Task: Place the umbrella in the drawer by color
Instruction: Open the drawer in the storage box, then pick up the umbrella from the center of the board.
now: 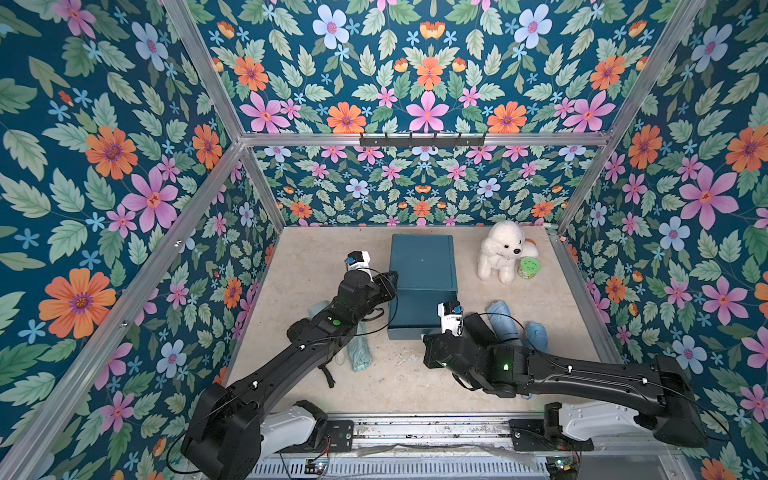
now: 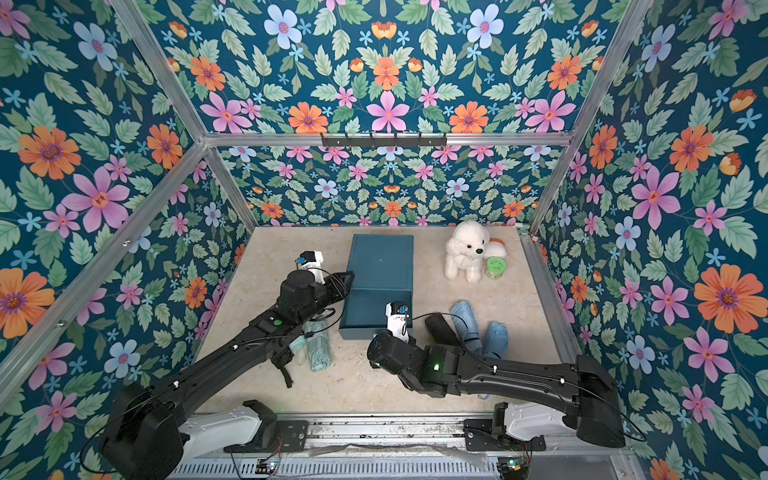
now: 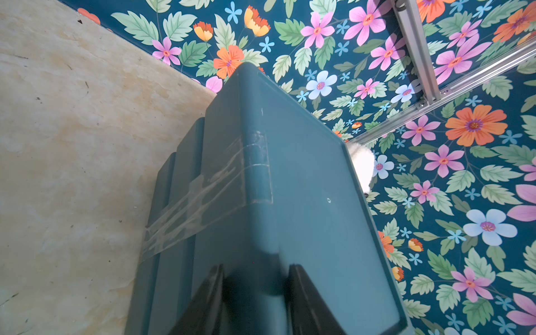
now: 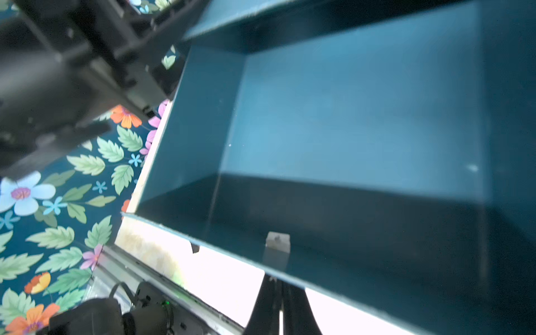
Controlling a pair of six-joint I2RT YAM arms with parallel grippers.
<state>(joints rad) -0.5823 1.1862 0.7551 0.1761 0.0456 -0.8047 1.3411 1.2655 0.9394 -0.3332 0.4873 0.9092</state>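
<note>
Left gripper half-closed astride cabinet corner, grip unclear, right gripper pinched shut at open drawer front.

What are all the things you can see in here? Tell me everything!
cabinet: one, teal, middle of table
drawer: one, teal, pulled open, empty
green umbrella: one, mint, folded, left of cabinet
blue umbrella: one, folded, right of cabinet
blue bundle: one, beside blue umbrella; unclear what
toy dog: one, white, back right
tin: one, green, beside dog
hook rack: one, black, back wall
left tool: black, jaws apart at cabinet's top edge
right tool: black, shut at drawer's front rim
</note>
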